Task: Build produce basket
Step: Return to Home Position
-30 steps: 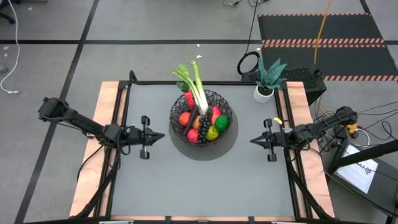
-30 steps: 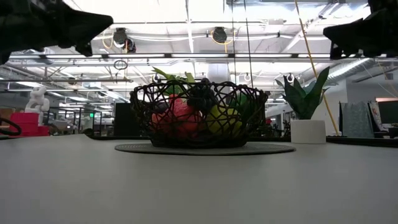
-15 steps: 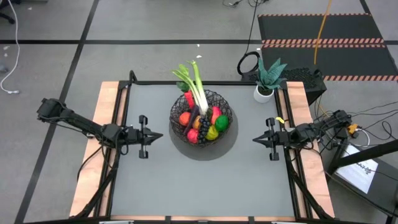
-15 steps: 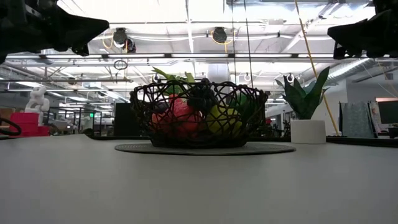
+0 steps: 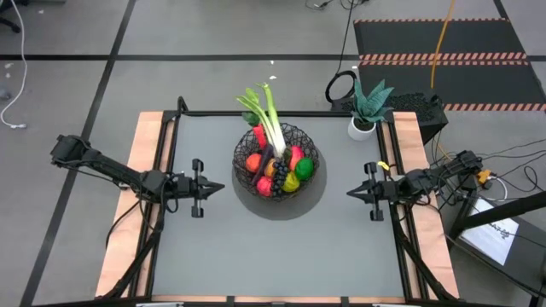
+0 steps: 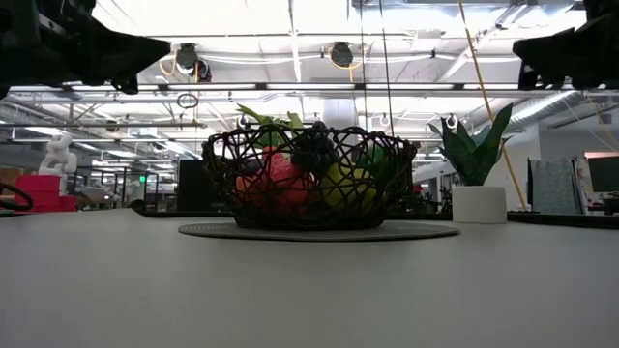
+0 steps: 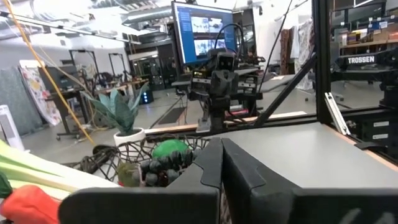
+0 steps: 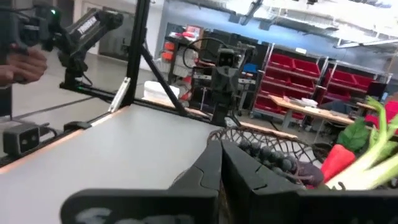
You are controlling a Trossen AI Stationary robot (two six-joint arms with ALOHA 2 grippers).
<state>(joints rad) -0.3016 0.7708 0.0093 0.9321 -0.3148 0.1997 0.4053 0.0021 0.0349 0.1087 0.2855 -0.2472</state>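
Note:
The black wire basket [image 5: 276, 159] stands on a round grey mat in the middle of the table, toward the far edge. It holds the produce: a leek [image 5: 269, 119] sticking out over the far rim, red, orange and green fruits, dark grapes [image 6: 311, 147]. My left gripper [image 5: 220, 187] hangs shut above the table, left of the basket, pointing at it. My right gripper [image 5: 349, 194] hangs shut to the basket's right, also pointing at it. Both are empty. The wrist views show the shut fingers [image 7: 222, 163] [image 8: 221, 163] and the basket beyond.
A small white pot with a teal plant [image 5: 367, 109] stands at the table's far right corner. Black frame rails [image 5: 171, 145] run along the table's left, right and far sides. Bare grey tabletop [image 5: 273, 247] lies between the basket and the near edge.
Both grippers have drawn back a little from the basket, the left toward the table's left edge and the right toward its right edge, staying shut. The basket and produce have not moved.

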